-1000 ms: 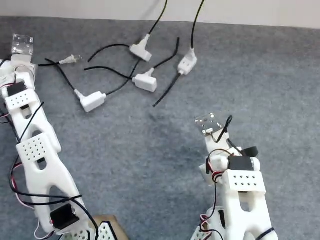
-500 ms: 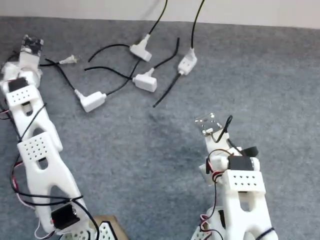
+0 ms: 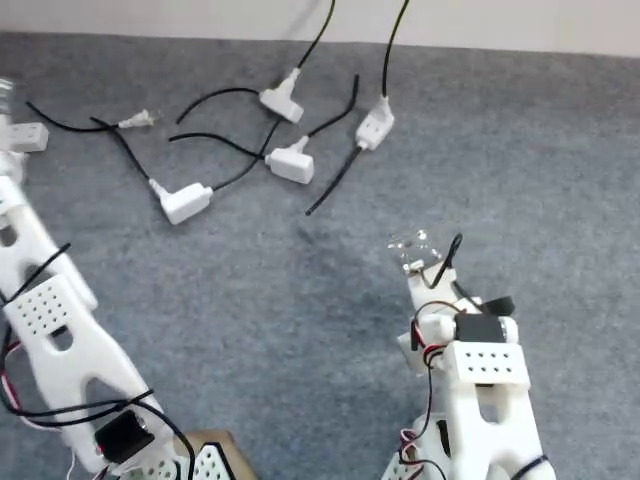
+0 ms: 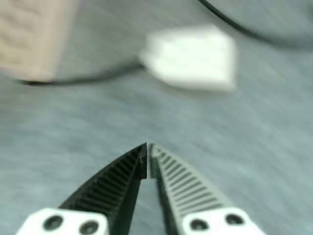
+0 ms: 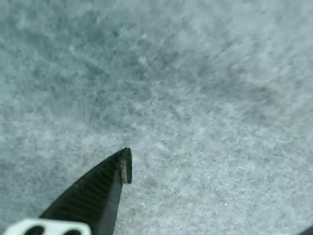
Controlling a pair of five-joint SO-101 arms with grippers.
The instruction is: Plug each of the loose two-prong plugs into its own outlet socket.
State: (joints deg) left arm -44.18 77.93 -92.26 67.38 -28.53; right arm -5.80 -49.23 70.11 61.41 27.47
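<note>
High view: grey carpet (image 3: 250, 300), two white arms at the near edge. The left arm (image 3: 50, 310) runs up the left edge, its far end cut off by the frame. The right arm (image 3: 480, 380) sits lower right, and the right gripper (image 3: 415, 250) hangs over bare carpet, well apart from all the cords. The cords lie in a loose group at the far side. A small plug (image 3: 140, 120) with bare metal prongs lies far left on a black cable, touching nothing. The near white block (image 3: 186, 201) is just below it on its own cable. The middle white block (image 3: 291, 161) is near the centre of the group, and the far white block (image 3: 283, 101) is beyond it with a cable leading off the top. The right white block (image 3: 373, 125) has one cable going off the top and a short one trailing toward the near side. Can't tell which blocks are plugs and which are sockets, none clearly mated

Left wrist view: the left gripper (image 4: 147, 147) has its jaws pressed together at the tips, holding nothing, low over the carpet. A blurred white block (image 4: 190, 58) lies ahead of it, apart, with a black cable (image 4: 73, 81) running off it. A tan object (image 4: 34, 39) is at the corner, too blurred to tell

Right wrist view: one dark finger (image 5: 105, 191) over plain carpet with a broad stretch of carpet beside it, so jaws spread wide, gripping nothing
</note>
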